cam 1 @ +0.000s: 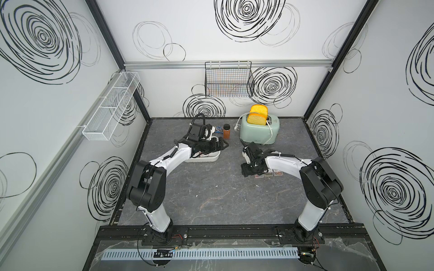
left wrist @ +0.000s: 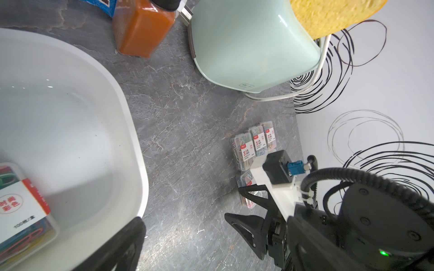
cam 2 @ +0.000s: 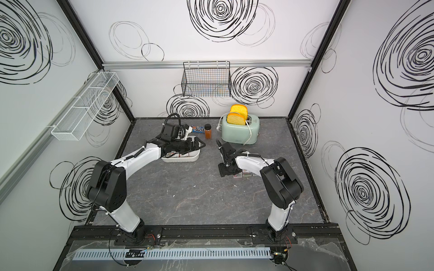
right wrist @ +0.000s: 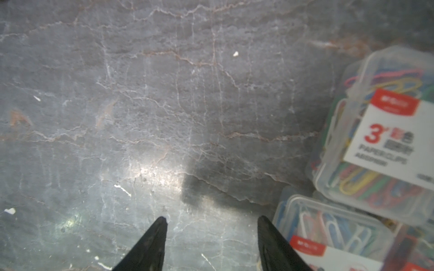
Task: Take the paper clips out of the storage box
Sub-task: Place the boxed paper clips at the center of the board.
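Paper clips (left wrist: 258, 140) in two places: a bunch of cases on the counter (cam 1: 211, 194) right by the right hand (right wrist: 211, 220), plus a few down in the box (cam 1: 206, 160) under the left hand (cam 2: 199, 142). Both top views: only slivers of either bunch, arms in the way. Left wrist view much better: three cases side by side on the counter, more tucked behind the right hand, and one labelled case inside the box. Right wrist view up close: tips spread, bare counter between them, nothing gripped, one case just outside a tip. Left hand splayed wide above the box, nothing visibly gripped; both tips in its own view. Box toward the back left, bottle (cam 1: 226, 134) just past its corner, toaster (cam 1: 258, 133) behind the right hand. Loads of bare counter in the middle and front.
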### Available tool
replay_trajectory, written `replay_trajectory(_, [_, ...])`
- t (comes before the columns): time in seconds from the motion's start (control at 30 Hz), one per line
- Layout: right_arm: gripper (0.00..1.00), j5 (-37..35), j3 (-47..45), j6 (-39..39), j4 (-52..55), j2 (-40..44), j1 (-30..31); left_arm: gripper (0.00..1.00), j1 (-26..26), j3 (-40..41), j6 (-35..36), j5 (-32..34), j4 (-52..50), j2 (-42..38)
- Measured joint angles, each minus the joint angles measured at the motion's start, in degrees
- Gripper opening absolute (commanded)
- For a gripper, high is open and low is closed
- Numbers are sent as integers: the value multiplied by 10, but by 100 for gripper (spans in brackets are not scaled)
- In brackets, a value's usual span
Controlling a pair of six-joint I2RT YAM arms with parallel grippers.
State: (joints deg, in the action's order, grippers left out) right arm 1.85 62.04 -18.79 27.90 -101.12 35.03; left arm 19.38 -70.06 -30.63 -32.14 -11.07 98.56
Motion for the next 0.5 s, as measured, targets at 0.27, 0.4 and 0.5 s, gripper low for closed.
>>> replay_trajectory(0.27, [93, 30, 48, 17, 13, 2, -3, 98, -18, -31, 28, 44, -64, 0])
replay_trajectory(0.4, [99, 41, 94, 31, 28, 9, -5, 99, -30, -89, 61, 100, -127, 5])
replay_trajectory(0.5, [99, 46, 130, 40, 36, 10, -8, 99, -35, -131, 81, 150, -163, 16])
